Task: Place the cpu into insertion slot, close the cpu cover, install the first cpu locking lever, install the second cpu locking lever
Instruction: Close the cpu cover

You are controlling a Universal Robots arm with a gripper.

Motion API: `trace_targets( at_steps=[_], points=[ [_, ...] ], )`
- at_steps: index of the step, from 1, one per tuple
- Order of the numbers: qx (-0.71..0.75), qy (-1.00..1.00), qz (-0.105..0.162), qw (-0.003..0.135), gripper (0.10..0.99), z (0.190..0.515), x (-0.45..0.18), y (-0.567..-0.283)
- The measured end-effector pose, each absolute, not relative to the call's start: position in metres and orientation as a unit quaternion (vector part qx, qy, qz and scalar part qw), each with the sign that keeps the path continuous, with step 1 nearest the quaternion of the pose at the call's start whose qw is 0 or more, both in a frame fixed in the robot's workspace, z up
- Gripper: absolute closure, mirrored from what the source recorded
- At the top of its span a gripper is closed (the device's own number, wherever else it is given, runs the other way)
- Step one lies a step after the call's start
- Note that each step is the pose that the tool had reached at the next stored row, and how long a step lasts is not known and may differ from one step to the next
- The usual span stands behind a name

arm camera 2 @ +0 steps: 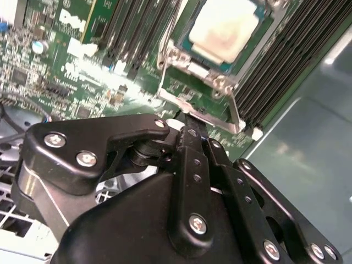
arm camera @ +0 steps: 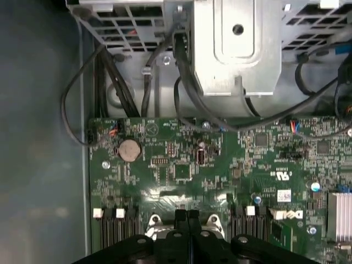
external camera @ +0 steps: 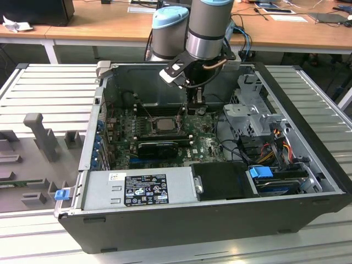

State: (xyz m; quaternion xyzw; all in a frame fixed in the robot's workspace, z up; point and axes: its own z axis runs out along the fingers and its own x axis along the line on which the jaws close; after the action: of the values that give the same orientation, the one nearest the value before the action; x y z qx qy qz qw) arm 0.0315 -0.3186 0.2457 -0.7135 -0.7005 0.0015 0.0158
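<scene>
The cpu (external camera: 163, 124) lies in the insertion slot (external camera: 148, 128) on the green board inside the open case. In the second wrist view its silver face (arm camera 2: 223, 25) lies uncovered beside the cpu cover (arm camera 2: 187, 59), which stands open. A thin wire lever (arm camera 2: 234, 109) runs along the socket's edge. My gripper (external camera: 192, 106) hangs just beside the socket toward the exterior view's right. Its black fingers are pressed together, shut, with the tips (arm camera 2: 190, 129) close by the middle of the raised cpu cover's edge. Whether they touch it is hidden. In the first wrist view the gripper (arm camera: 187, 215) sits by the socket's screws.
Long black memory slots (arm camera 2: 291, 60) flank the socket. A black card (external camera: 162, 146) lies in front of it and a grey power supply (external camera: 140, 190) nearer still. A metal drive cage (external camera: 250, 110) and cables (arm camera: 110, 82) stand to the exterior view's right. A coin battery (arm camera: 130, 149) sits on the board.
</scene>
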Motion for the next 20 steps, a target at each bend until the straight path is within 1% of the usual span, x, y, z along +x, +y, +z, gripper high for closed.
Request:
trace_targets(
  at_steps=[9, 11, 20],
  points=[
    [-0.712, -0.703, -0.001, 0.014, 0.98, 0.241, 0.005, -0.319],
    [-0.71, -0.704, -0.002, 0.013, 0.98, 0.232, -0.002, -0.319],
    [-0.706, -0.708, -0.002, 0.012, 0.98, 0.229, -0.023, -0.319]
  ],
)
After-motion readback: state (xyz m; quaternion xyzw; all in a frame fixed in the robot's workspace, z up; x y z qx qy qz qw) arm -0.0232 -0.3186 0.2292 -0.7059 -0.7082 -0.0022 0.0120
